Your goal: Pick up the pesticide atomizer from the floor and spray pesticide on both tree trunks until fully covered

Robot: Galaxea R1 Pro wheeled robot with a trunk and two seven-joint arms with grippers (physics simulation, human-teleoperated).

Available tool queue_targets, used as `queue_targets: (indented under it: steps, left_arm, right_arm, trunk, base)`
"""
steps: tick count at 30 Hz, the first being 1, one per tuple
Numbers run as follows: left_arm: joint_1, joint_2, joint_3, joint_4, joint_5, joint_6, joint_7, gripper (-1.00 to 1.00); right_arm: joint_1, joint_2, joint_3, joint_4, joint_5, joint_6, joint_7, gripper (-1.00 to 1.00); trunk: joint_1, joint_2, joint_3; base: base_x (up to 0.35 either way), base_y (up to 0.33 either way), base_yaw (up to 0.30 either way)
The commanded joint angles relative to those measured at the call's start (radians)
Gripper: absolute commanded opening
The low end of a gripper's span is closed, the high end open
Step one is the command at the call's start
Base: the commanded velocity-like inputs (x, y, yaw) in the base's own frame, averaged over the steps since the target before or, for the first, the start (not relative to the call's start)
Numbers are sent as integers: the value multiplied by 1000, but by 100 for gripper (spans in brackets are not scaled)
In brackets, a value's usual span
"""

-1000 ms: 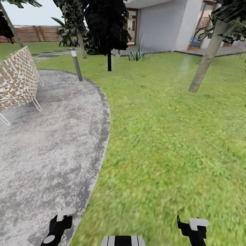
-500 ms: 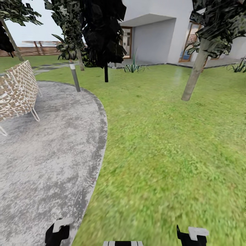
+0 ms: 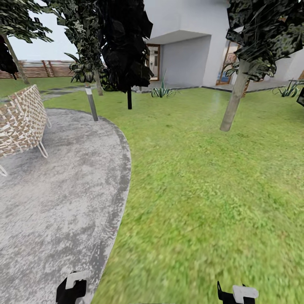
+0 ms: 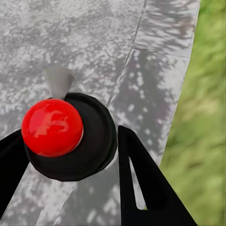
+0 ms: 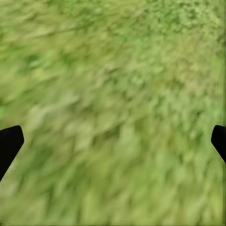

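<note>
The pesticide atomizer point(image 4: 68, 136), with a black round head, a red knob and a grey nozzle, sits between the black fingers of my left gripper point(image 4: 70, 135), which is shut on it over the grey paving. In the head view the left gripper point(image 3: 71, 289) is low at the paving's edge. My right gripper point(image 5: 115, 141) is open over the grass with nothing in it; in the head view the right gripper point(image 3: 236, 293) sits at the bottom. One tree's pale, leaning trunk point(image 3: 233, 101) rises from the lawn ahead to the right. I see no white specks on it.
A curved grey paved patch point(image 3: 55, 190) lies to the left, with a wicker chair point(image 3: 21, 120) on it. A thin grey lamp post point(image 3: 91, 103) and a dark narrow tree point(image 3: 126, 42) stand ahead. The white house point(image 3: 190, 46) and the slat fence point(image 3: 38, 68) lie beyond.
The whole head view has shifted: trunk, lamp post and chair sit lower and more of the house shows. Both grippers sit lower in the picture. The lawn itself looks unchanged.
</note>
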Motion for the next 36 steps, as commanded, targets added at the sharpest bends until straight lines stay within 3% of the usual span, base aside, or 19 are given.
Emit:
queue_targets:
  steps: [1,8,24,36]
  left_arm:
    - [0,1,0,0,2,-3,2,-100]
    - [0,2,0,1,2,-2,2,-100]
    - [0,-1,-1,4,1,1,0,-100]
    - [0,-4,-1,5,1,2,1,-100]
  right_arm:
    - [0,1,0,0,0,-2,-3,100]
    - [0,14,0,-1,0,-3,-3,100]
    - [0,15,-2,-1,2,-3,-5,100]
    - [0,15,-2,-1,2,-1,-6,100]
  trunk:
    - [-4,7,2]
    - [-31,56,24]
    - [-92,168,75]
    - [-138,252,120]
  base:
    - [0,0,-1]
    - [0,0,0]
    - [0,0,6]
    - [0,0,206]
